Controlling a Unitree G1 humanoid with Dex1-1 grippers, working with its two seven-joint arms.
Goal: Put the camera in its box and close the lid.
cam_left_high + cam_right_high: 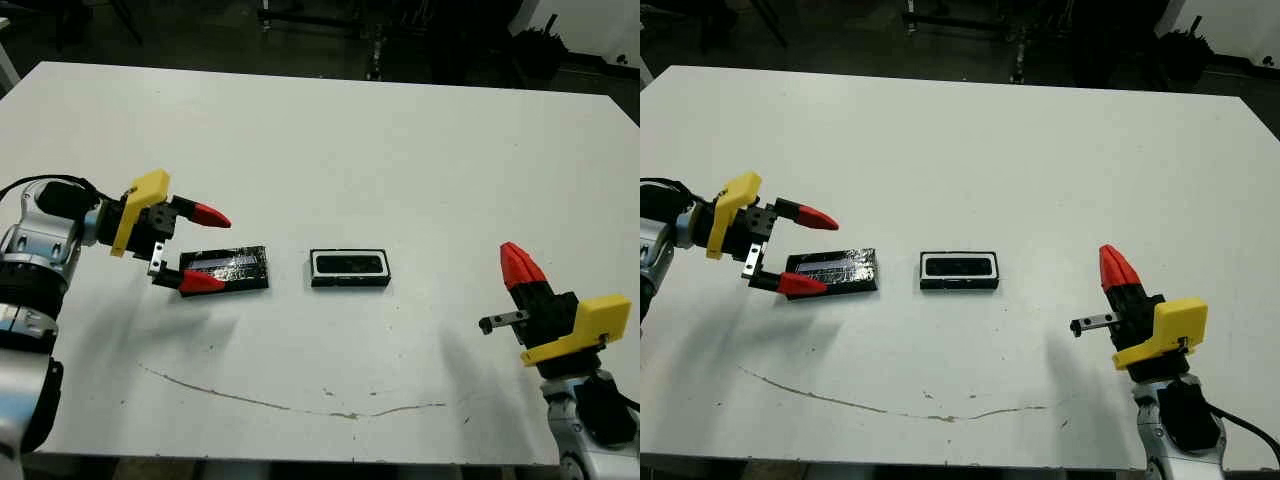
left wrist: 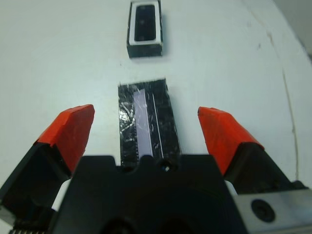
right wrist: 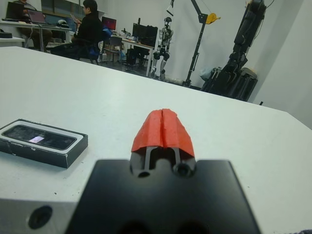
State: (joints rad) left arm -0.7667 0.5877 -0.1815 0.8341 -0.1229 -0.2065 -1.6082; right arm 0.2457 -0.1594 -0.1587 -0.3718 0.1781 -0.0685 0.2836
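White and almost bare, the table [image 1: 330, 130] carries only the task's things near its middle, and beyond its far edge the right wrist view shows a workshop where a person [image 3: 90, 24] sits at a desk. I take the box [image 1: 349, 268] as landmark. It lies flat with its open side up, and inside its white lining the hollow is filled by something dark and glossy, which I judge to be the camera [image 1: 350, 264] already seated in place; the top of it seems level with the rim, so a cover should sit flat on it. The lid [image 1: 228, 267] lies on the table just to the left of the box, apart from it, shiny stripe facing up. The left gripper [image 1: 206, 247] is at the lid's far end from the box, its red fingers spread wide, one on each side of the panel's long edges and holding nothing; from the left wrist view the lid runs straight between them, which looks like a lining-up for a pinch across its narrow width. The right gripper [image 1: 521, 266] stands well to the right of the box, pointing about level toward the table's far edge, its two tips pressed together on nothing, probably kept away to leave room. What remains, as I judge, is lifting the lid and setting it squarely on the box.
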